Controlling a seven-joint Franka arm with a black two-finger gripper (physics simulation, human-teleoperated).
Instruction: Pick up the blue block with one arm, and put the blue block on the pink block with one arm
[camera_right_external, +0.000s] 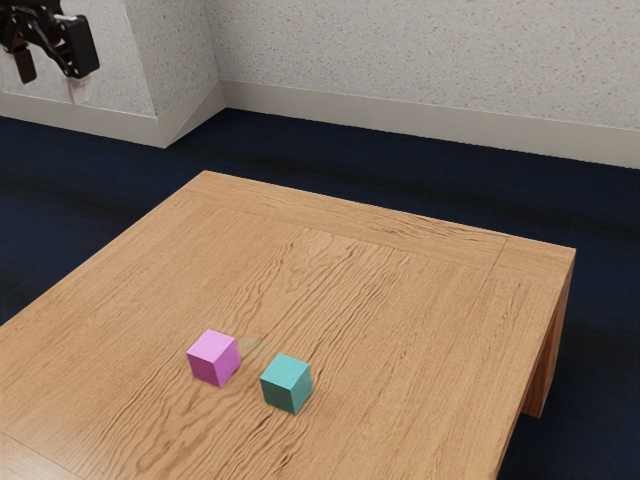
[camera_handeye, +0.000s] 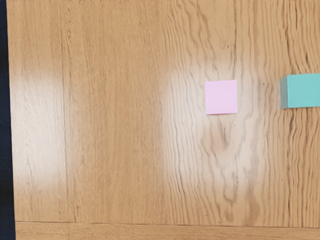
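Note:
The blue block (camera_right_external: 287, 383), teal in shade, sits on the wooden table (camera_right_external: 380, 290) well away from its edges. The pink block (camera_right_external: 213, 357) rests just to the exterior view's left of it, with a small gap between them. My gripper (camera_right_external: 40, 50) hangs high in the exterior view's upper left corner, far above and away from both blocks, holding nothing. From straight above in the wrist view, the pink block (camera_handeye: 221, 97) lies flat beside the blue block (camera_handeye: 300, 91), which is cut off by the picture's edge.
Dark blue carpet (camera_right_external: 400, 160) surrounds the table, and a pale wall with a skirting board (camera_right_external: 420, 115) stands behind. One table edge (camera_handeye: 10, 120) runs along the side of the wrist view.

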